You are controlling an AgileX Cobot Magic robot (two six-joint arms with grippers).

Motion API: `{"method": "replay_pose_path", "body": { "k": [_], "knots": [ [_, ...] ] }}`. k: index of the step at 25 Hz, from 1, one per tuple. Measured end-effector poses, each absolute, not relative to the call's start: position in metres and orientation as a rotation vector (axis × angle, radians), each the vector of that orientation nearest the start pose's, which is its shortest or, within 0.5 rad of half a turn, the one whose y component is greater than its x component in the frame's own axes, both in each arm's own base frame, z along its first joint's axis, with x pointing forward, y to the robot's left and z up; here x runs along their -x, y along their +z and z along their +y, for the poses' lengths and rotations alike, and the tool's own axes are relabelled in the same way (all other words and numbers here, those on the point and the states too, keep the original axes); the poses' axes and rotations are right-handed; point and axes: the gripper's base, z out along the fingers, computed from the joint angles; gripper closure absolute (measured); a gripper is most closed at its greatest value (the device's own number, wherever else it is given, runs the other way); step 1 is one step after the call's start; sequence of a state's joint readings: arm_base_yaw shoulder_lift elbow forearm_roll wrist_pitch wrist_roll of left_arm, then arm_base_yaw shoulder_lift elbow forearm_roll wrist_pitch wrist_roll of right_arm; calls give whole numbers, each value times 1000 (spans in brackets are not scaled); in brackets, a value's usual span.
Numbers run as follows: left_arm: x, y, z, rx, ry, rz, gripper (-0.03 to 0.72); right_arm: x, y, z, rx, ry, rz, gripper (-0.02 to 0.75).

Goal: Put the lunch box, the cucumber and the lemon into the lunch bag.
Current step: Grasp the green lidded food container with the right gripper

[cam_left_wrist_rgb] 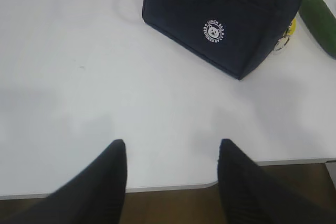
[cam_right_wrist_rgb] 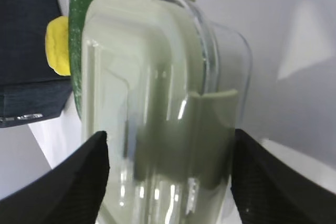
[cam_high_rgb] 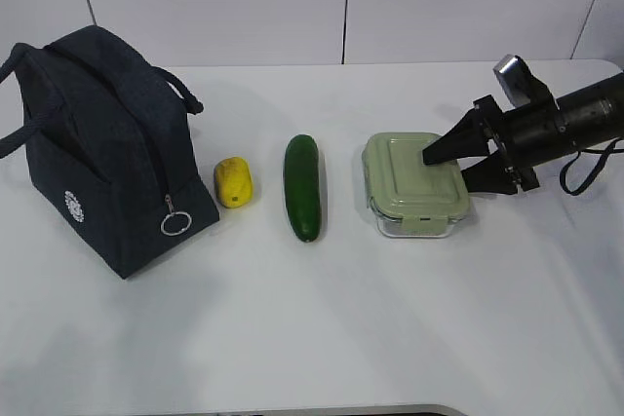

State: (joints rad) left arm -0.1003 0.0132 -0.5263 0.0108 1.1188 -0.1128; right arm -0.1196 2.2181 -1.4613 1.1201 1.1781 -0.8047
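The right gripper (cam_high_rgb: 466, 165) reaches in from the right edge of the bench (cam_high_rgb: 409, 319), its two dark fingers spread wide and set either side of the right end of the lunch box (cam_high_rgb: 415, 185). In the right wrist view the fingers (cam_right_wrist_rgb: 79, 182) flank the box (cam_right_wrist_rgb: 157, 108), one over the lid side and one on the glass side; whether they press on it I cannot tell. The lunch box is one, lid on, resting flat on the bench.

Just left of it, apart, lies one cucumber (cam_high_rgb: 303, 187), lengthwise toward the camera. Left again sits one lemon (cam_high_rgb: 234, 182), close beside the lower corner of the one lunch bag (cam_high_rgb: 97, 153). The bag stands upright at the left of the bench, its two handles (cam_high_rgb: 29, 94) up and its ring pull (cam_high_rgb: 175, 224) hanging at the lower end of the zip.

The left gripper (cam_left_wrist_rgb: 172, 153) hovers over the near left edge of the bench, its fingers (cam_left_wrist_rgb: 105, 182) spread and nothing between them. Its view shows the bag's round white logo (cam_left_wrist_rgb: 213, 31) ahead, with the cucumber's tip (cam_left_wrist_rgb: 320, 19) at the far right.

Bare bench lies open in front of the whole row, out to the near edge, and behind it to the wall. The gaps between lemon, cucumber and box are narrow.
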Motion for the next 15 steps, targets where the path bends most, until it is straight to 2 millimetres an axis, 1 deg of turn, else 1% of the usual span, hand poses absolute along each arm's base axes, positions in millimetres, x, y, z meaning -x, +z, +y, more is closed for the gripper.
{"method": "replay_pose_path", "body": {
  "k": [8, 12, 15],
  "knots": [
    [8, 280, 2, 14, -116, 2091, 300, -425, 130, 28, 20, 1421, 2577, 200],
    [8, 280, 2, 14, -116, 2091, 300, -425, 125, 28, 16, 1426, 2582, 200],
    [8, 280, 2, 14, -116, 2091, 300, -425, 125, 27, 46, 1411, 2587, 200]
  ]
}}
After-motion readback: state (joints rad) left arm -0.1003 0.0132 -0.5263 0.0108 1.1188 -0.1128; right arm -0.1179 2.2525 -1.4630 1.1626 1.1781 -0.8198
